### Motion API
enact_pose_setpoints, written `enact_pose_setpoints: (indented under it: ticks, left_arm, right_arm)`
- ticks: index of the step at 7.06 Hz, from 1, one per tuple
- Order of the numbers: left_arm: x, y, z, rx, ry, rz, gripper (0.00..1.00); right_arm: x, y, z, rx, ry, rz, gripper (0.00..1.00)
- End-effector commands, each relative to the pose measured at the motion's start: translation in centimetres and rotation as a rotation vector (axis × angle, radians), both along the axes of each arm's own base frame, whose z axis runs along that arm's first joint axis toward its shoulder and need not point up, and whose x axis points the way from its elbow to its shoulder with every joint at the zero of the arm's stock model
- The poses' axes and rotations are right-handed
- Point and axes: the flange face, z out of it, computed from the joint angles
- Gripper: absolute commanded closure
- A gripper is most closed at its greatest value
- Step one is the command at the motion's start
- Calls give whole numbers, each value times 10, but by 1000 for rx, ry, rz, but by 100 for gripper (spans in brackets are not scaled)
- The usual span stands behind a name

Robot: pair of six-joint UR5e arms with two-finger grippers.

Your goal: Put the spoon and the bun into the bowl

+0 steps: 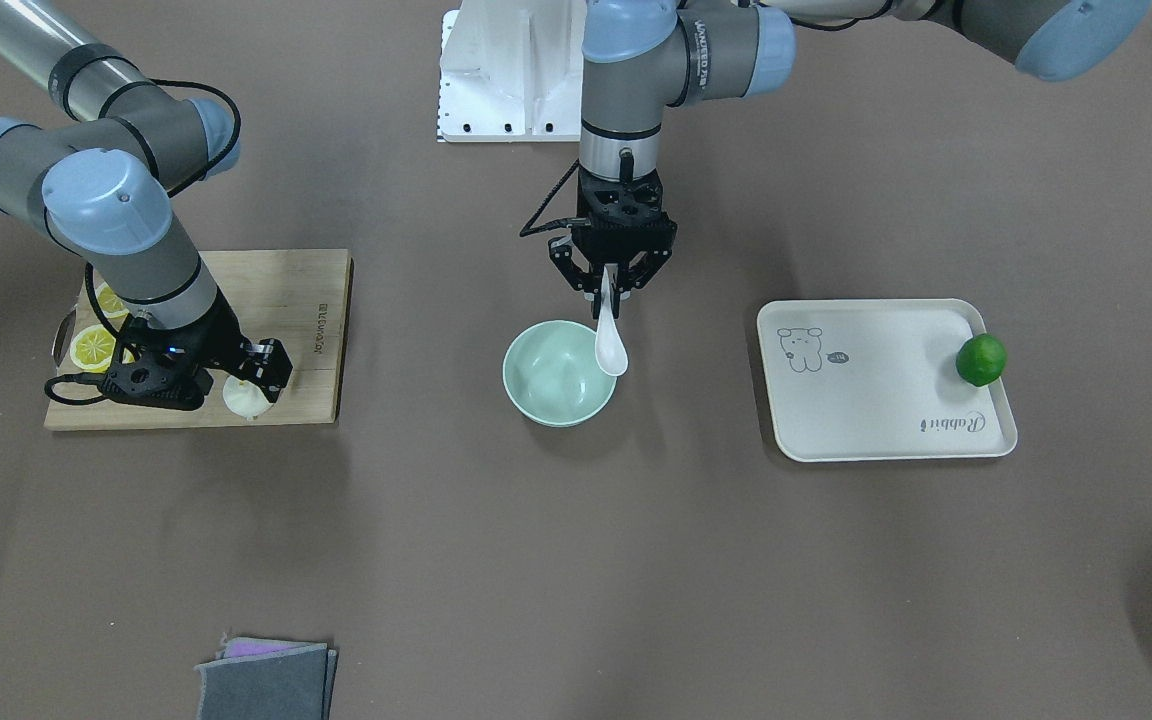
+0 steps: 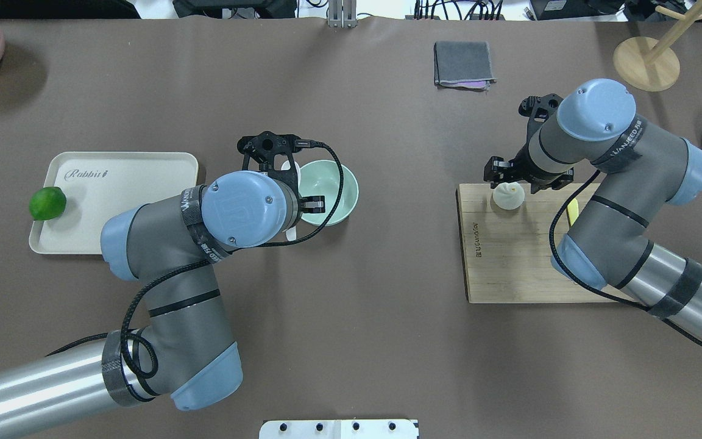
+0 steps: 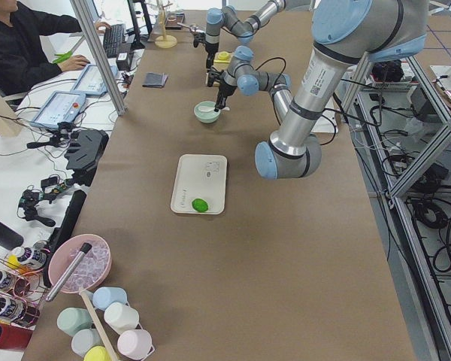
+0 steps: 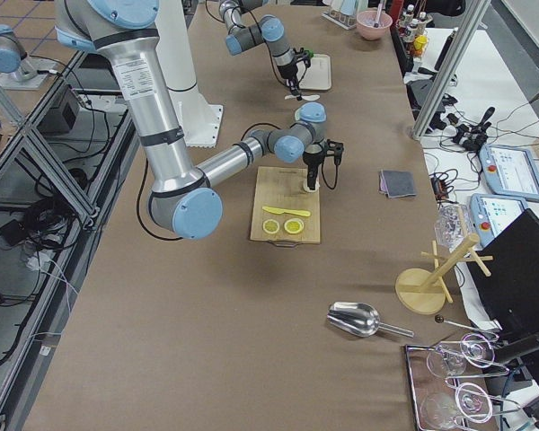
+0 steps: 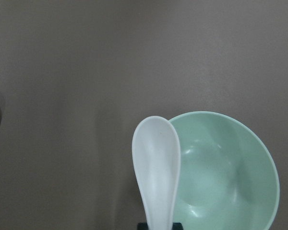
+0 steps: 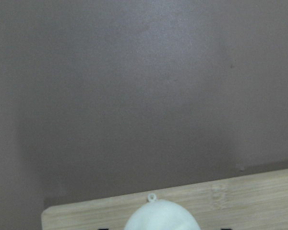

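Note:
My left gripper (image 1: 608, 288) is shut on the handle of the white spoon (image 1: 612, 345). The spoon hangs scoop-down over the rim of the mint-green bowl (image 1: 551, 385), on the side toward the beige tray. In the left wrist view the spoon (image 5: 156, 163) overlaps the bowl's (image 5: 225, 177) left rim. The white bun (image 1: 239, 398) sits on the wooden cutting board (image 1: 286, 300). My right gripper (image 1: 256, 387) is low over the bun, open, with a finger on either side. The right wrist view shows the bun (image 6: 161, 218) at its bottom edge.
Lemon slices (image 1: 94, 345) and a yellow knife (image 2: 572, 212) lie on the board near the right arm. A beige tray (image 1: 876, 400) with a green lime (image 1: 981, 360) lies on the bowl's other side. A folded grey cloth (image 1: 266, 680) is at the far edge.

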Motion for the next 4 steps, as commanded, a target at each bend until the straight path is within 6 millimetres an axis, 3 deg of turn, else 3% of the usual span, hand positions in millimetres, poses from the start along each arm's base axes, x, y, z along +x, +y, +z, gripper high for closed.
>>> enact_pose_setpoints:
  ticks: [1,3,4]
  left_arm:
    - [0,0,0,0,1,2,100]
    - [0,0,-3,3,4,3,100]
    - [1,0,-10,8,12,4,100]
  right_arm:
    - [0,0,1,4,4,0,100]
    - [1,0,-9,14,-13,-1,100]
    - [17,-10,-24,27,-36,23,100]
